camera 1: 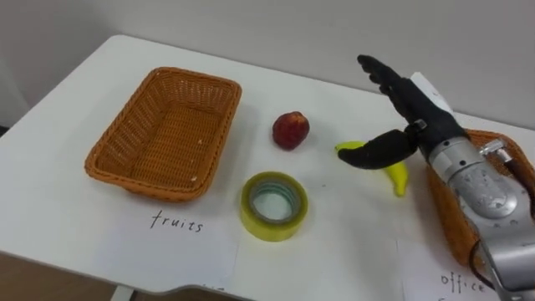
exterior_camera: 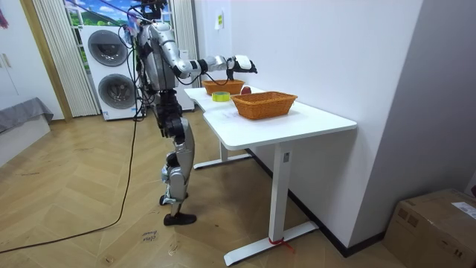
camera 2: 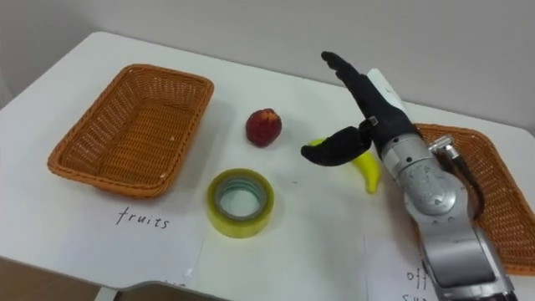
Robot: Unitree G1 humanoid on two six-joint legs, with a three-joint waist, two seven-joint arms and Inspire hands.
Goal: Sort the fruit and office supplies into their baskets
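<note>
Hovering right hand (camera 1: 422, 109) over banana (camera 1: 398, 177); fingers straight, thumb spread wide, nothing held; pose suits coming pinch, I judge; banana lies on bench (camera 1: 50, 209) just beside office basket (camera 1: 443, 209), wrong side; fruit basket (camera 1: 107, 144) empty, far left; red fruit (camera 1: 290, 130), tape roll (camera 1: 259, 221) wait between.

The white surface (camera 1: 351, 251) was lit brightly and evenly from above. Soft, short shadows were cast under the basket (camera 1: 125, 138) and the tape roll (camera 1: 272, 230), where a faint sheen was seen.
</note>
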